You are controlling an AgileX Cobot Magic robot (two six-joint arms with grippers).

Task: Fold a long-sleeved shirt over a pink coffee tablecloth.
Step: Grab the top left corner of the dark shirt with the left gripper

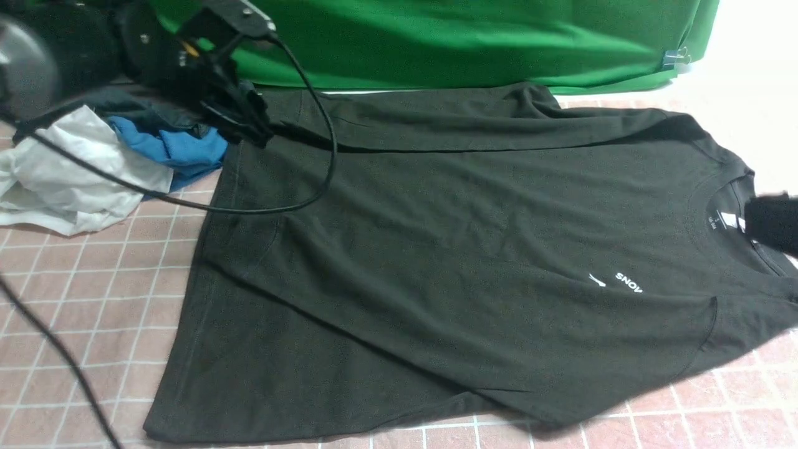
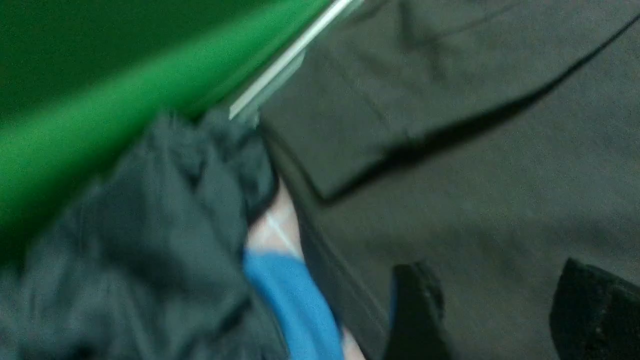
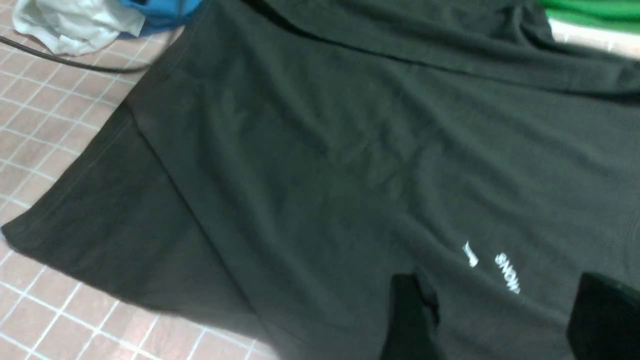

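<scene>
While the long-sleeved shirt (image 1: 436, 249) lies flat, chest print up, on the pink coffee tablecloth (image 1: 93, 299), collar to the robot's right & hem to its left, neither claw holds cloth. L gripper (image 1: 249, 128) hangs over the far hem corner, jaws apart, nothing btwn them. R gripper (image 1: 773, 221) sits by the collar, blurred in front view, but its wrist view shows jaws apart & empty too. Far sleeve (image 1: 467, 121) lies folded across the body along the far edge, so I judge that fold done. Next, prob: both claws go to the near edge, pinch hem & shoulder, and carry it over w/o dragging the far fold.
</scene>
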